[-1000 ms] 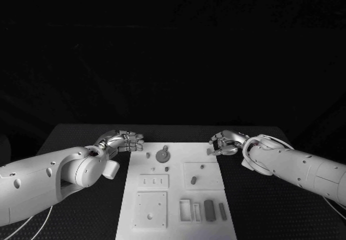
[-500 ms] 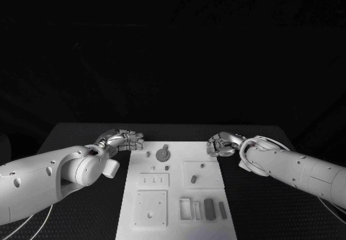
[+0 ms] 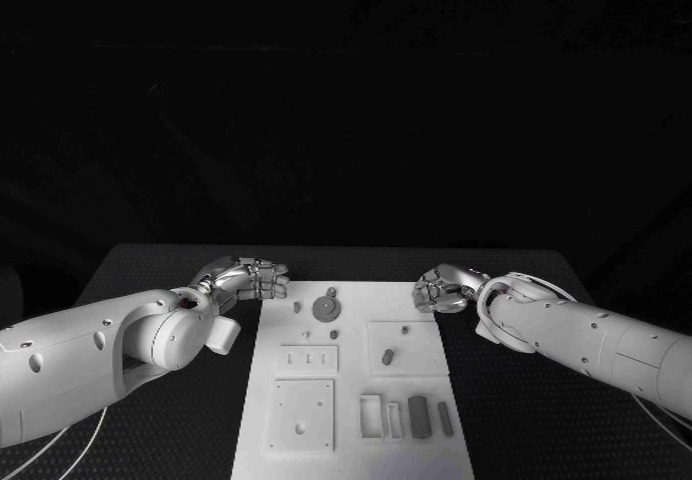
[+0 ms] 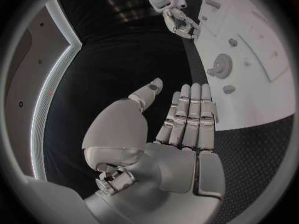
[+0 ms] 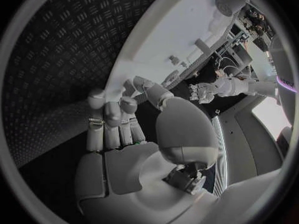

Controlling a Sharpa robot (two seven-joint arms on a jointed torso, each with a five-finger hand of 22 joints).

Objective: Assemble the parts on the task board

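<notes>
The white task board point(image 3: 353, 395) lies in the middle of the table. On its far end a grey gear point(image 3: 326, 310) sits between two small pieces; a peg-like piece point(image 3: 387, 356) lies mid-board, and two dark bars point(image 3: 420, 418) lie at the near right. My left hand point(image 3: 248, 280) hovers off the board's far left corner. Its fingers point(image 4: 187, 114) are straight with the thumb apart, and it holds nothing. My right hand point(image 3: 444, 290) is at the far right corner, with its fingers point(image 5: 115, 117) curled in toward the thumb. No part shows in its grasp.
The black textured table point(image 3: 159, 270) surrounds the board on all sides. White raised blocks with slots and holes point(image 3: 304, 412) occupy the board's near half. The left wrist view shows the gear point(image 4: 219, 64) and my right hand point(image 4: 177, 20) beyond it.
My right hand has curled its fingers tighter and drawn slightly in toward the board's far right corner. My left hand has stayed in place.
</notes>
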